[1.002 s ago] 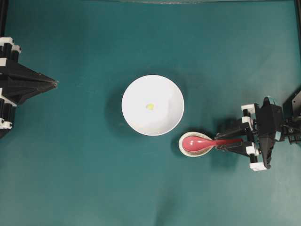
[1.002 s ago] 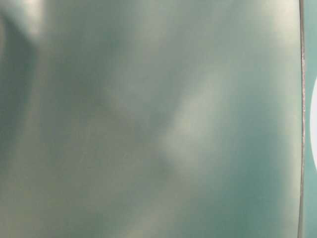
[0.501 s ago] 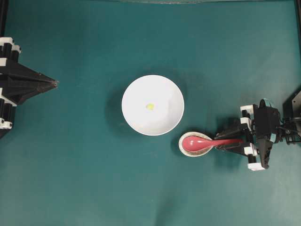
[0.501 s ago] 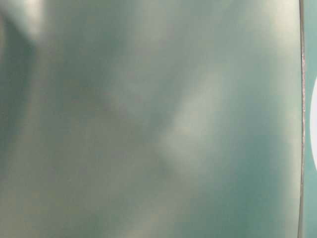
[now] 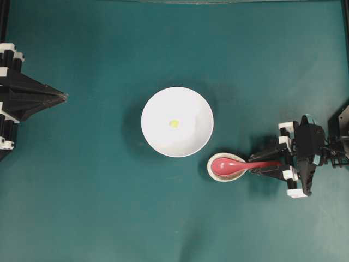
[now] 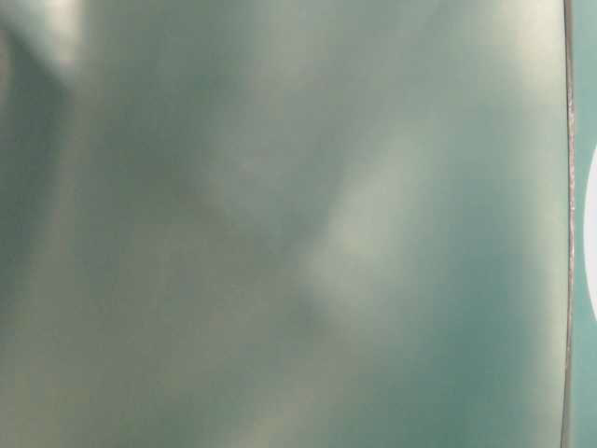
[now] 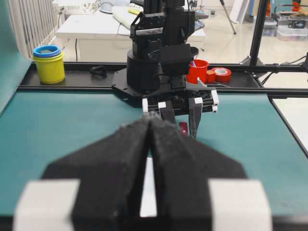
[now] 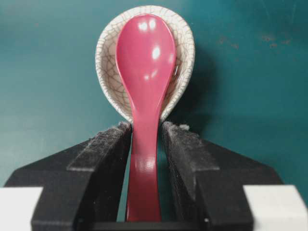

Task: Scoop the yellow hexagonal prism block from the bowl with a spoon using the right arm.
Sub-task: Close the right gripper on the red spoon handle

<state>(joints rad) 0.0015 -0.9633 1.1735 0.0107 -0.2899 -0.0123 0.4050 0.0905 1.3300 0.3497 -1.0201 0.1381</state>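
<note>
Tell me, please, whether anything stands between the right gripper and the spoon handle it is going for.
Nothing visible does. The right gripper has its open jaws on either side of the spoon handle, with the scoop resting in the spoon rest.

One bowl (image 5: pixel 177 121), one yellow block (image 5: pixel 174 123), one spoon (image 5: pixel 240 164), one spoon rest (image 5: pixel 224 172), two grippers (image 5: pixel 265 165) (image 5: pixel 61 97)

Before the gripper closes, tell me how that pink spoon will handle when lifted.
The spoon looks rigid and glossy, so it may slip between the right gripper pads. Its scoop lies in the crackled spoon rest, handle jutting out, so it could pivot. It probably chips if dropped.
</note>
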